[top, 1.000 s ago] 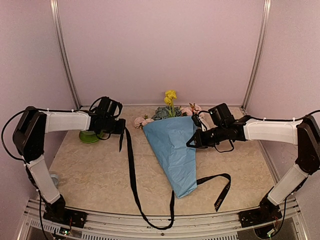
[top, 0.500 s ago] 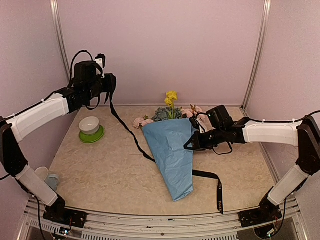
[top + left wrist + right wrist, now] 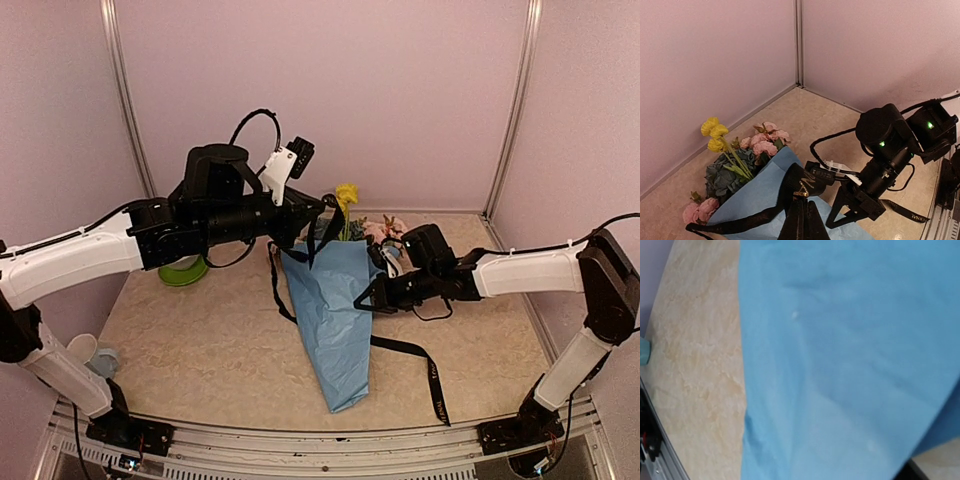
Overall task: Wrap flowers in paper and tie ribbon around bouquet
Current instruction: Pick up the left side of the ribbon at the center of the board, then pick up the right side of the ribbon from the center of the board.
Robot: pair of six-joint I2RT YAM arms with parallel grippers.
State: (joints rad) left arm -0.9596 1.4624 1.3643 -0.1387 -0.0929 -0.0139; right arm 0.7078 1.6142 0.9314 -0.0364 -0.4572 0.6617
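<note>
The bouquet lies on the table as a light-blue paper (image 3: 335, 310) cone, tip toward me, with the flowers (image 3: 346, 195) at its far end; pink, yellow and blue-green blooms (image 3: 735, 165) show in the left wrist view. My left gripper (image 3: 319, 213) hovers over the cone's mouth, shut on the black ribbon (image 3: 801, 181), which loops up over its tips (image 3: 804, 199). From there the ribbon (image 3: 405, 347) drops down the cone's left side, passes underneath and trails out to the right. My right gripper (image 3: 366, 300) is shut against the cone's right edge; its wrist view is filled with paper (image 3: 850, 355).
A green saucer (image 3: 178, 273) sits at the left, partly behind my left arm. A pale cup (image 3: 84, 349) lies near the left front corner. Pink walls and metal posts (image 3: 512, 110) enclose the table.
My left arm has swung from high at the far left to over the bouquet's mouth, drawing the ribbon across the cone. The right gripper and the cone have shifted slightly left.
</note>
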